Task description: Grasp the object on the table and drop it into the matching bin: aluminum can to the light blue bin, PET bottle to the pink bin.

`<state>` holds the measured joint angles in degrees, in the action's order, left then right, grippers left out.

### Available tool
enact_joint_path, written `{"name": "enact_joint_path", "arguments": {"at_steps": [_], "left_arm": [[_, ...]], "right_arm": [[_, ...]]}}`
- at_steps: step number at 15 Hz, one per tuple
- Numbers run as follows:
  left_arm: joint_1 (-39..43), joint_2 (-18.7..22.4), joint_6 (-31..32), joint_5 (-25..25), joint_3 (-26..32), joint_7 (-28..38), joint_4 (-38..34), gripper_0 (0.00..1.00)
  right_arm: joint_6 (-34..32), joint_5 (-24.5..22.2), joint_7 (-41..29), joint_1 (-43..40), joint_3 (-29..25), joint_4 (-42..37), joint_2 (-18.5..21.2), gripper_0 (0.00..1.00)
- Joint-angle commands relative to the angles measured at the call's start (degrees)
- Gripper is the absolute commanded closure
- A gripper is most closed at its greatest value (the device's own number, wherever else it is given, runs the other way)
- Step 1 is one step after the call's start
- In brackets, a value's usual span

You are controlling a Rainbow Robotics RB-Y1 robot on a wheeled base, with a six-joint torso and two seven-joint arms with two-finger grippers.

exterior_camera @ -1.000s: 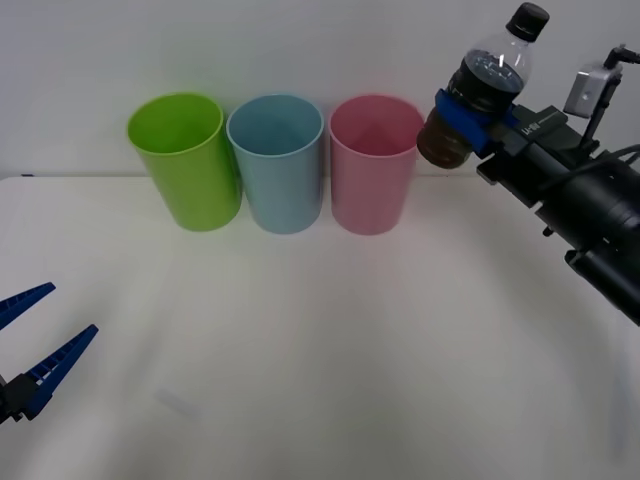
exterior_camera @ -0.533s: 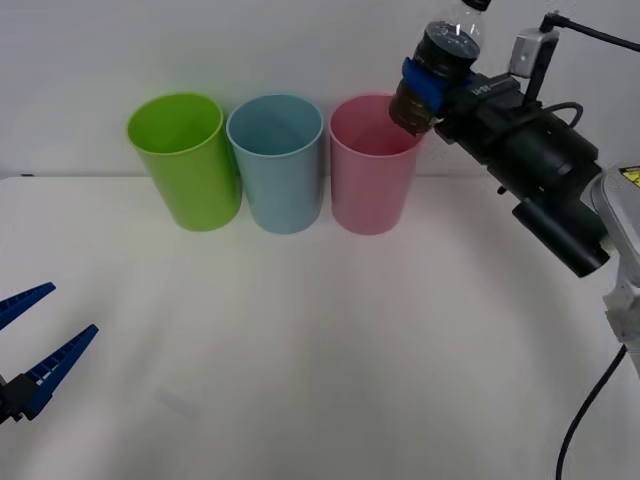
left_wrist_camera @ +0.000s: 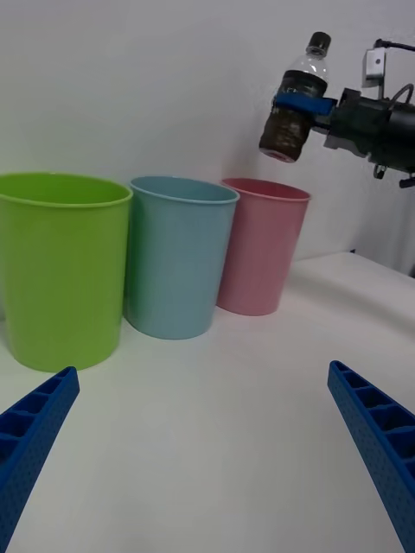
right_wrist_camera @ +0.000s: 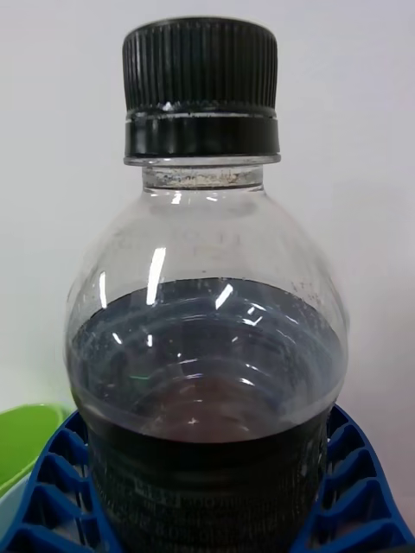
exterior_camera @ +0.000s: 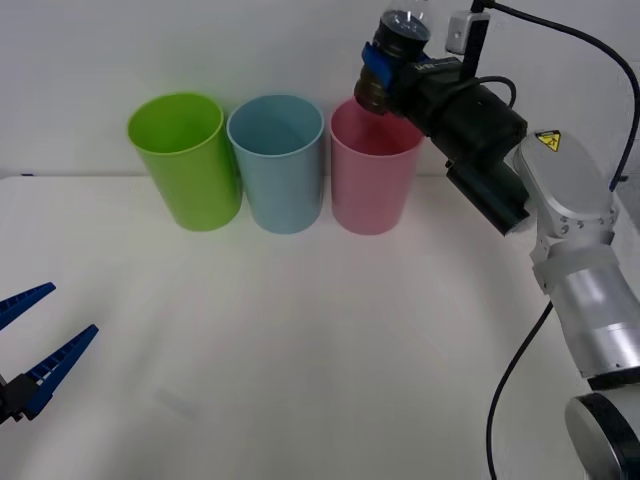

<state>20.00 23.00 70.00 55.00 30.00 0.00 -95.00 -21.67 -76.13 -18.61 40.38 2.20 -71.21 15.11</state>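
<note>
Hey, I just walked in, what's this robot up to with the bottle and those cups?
The right end effector is shut on the PET bottle and holds it in the air above the pink bin, upright with a slight tilt, not yet let go. The pink bin stands on the table in a row with the light blue bin and a lime green bin. The left end effector waits open, well above the table's near left side.
</note>
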Motion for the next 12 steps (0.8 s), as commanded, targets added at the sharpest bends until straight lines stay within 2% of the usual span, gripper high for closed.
{"name": "enact_joint_path", "arguments": {"at_steps": [1, 7, 8, 9, 10, 11, 12], "left_arm": [[0.0, 0.0, 0.0, 0.0, 0.0, 0.0, 0.0, 0.0], [0.0, 0.0, 0.0, 0.0, 0.0, 0.0, 0.0, 0.0], [0.0, 0.0, 0.0, 0.0, 0.0, 0.0, 0.0, 0.0], [0.0, 0.0, 0.0, 0.0, 0.0, 0.0, 0.0, 0.0], [0.0, 0.0, 0.0, 0.0, 0.0, 0.0, 0.0, 0.0], [0.0, 0.0, 0.0, 0.0, 0.0, 0.0, 0.0, 0.0], [0.0, 0.0, 0.0, 0.0, 0.0, 0.0, 0.0, 0.0]], "right_arm": [[2.24, -0.95, 1.04, 2.95, 0.0, 4.24, -1.31, 1.0], [3.03, -1.3, 2.79, 3.75, 0.0, 5.91, -1.84, 1.0], [3.03, -1.39, 2.97, 3.75, 0.0, 5.91, -1.75, 0.99], [3.03, -1.39, 3.06, 3.75, 0.0, 5.91, -1.84, 0.93], [3.03, -1.3, 3.14, 3.75, 0.0, 5.91, -1.75, 0.86], [3.03, -1.3, 3.32, 3.75, -0.18, 5.91, -1.75, 0.69], [3.03, -1.39, 3.5, 3.66, -0.18, 5.91, -1.66, 0.27]]}}
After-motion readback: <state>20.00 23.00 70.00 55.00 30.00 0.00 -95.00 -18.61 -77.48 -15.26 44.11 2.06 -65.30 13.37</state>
